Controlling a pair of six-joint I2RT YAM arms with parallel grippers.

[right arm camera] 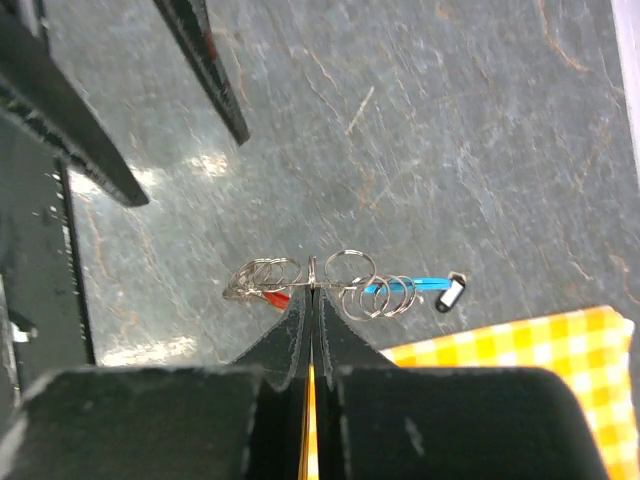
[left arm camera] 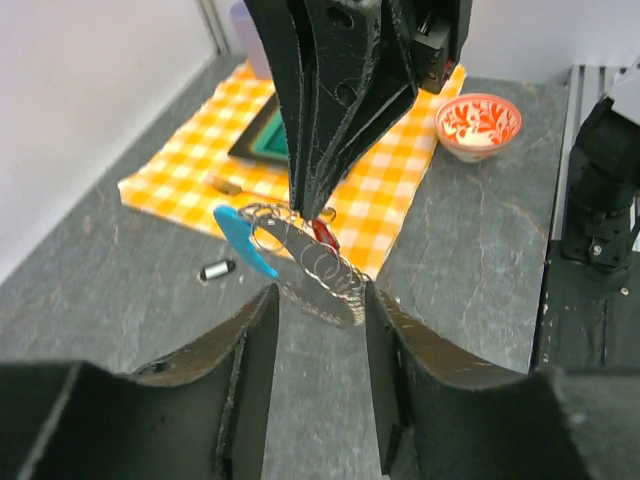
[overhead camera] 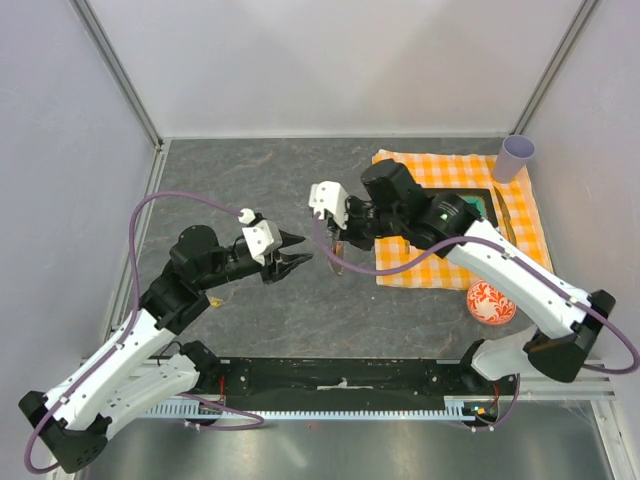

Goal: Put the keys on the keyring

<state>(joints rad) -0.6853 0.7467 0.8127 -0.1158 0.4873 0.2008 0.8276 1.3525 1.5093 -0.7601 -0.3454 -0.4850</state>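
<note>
My right gripper (right arm camera: 312, 288) is shut on the keyring (right arm camera: 345, 280), a string of fine silver wire rings with a bright blue plastic piece (right arm camera: 425, 285), and holds it above the grey table. A tiny key with a red head (right arm camera: 275, 298) hangs among the rings. In the left wrist view the right fingers (left arm camera: 330, 110) point down onto the keyring (left arm camera: 315, 262), with the red key (left arm camera: 322, 232) just under their tips. My left gripper (left arm camera: 320, 295) stands open just short of the keyring's lower end, holding nothing. From above, the left gripper (overhead camera: 297, 262) faces the right gripper (overhead camera: 338, 243).
An orange checked cloth (overhead camera: 440, 170) at the back right carries a dark green tray (overhead camera: 482, 205) and a slim utensil (overhead camera: 505, 215). A lilac cup (overhead camera: 517, 157) stands behind it. A red-patterned bowl (overhead camera: 491, 302) sits near the right arm. A small black-and-white fob (left arm camera: 217, 270) lies on the table.
</note>
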